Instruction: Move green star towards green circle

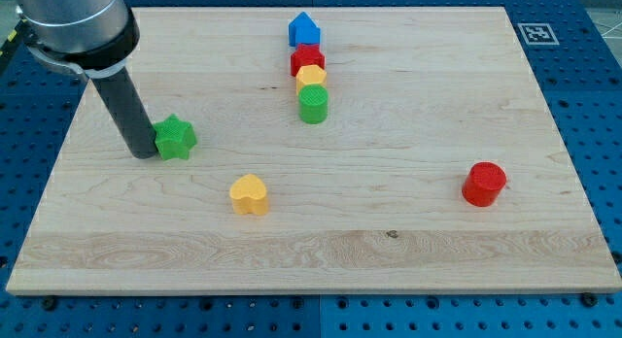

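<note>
Green star, tip at its left, circle off to the right.

The green star-shaped block sits at the pale wooden bench's left, touching my tip on its left; there are no jaws. The green circle block lies right, slightly up. Counted: two green, two red, two yellow, one blue.

On the wooden board, my tip rests against the view's left side of the green star. The green circle stands well apart toward the view's right, at the bottom of a close column with a yellow block, a red block and a blue block above it. A yellow heart lies below the star to the right, and a red cylinder sits far right.
</note>
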### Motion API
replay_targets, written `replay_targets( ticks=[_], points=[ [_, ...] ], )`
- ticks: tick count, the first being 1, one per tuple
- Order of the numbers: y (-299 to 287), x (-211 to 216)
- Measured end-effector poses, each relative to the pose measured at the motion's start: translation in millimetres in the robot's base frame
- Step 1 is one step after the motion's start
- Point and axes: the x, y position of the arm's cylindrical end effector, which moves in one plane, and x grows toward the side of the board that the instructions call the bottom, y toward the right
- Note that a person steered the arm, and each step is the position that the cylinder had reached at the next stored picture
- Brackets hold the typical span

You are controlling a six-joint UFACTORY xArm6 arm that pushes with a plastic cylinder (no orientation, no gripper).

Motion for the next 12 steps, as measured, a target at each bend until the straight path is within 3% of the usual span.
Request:
replay_targets(
  ticks=[6,9,12],
  points=[
    [74,-44],
    [108,-44],
    [112,-15]
  ],
)
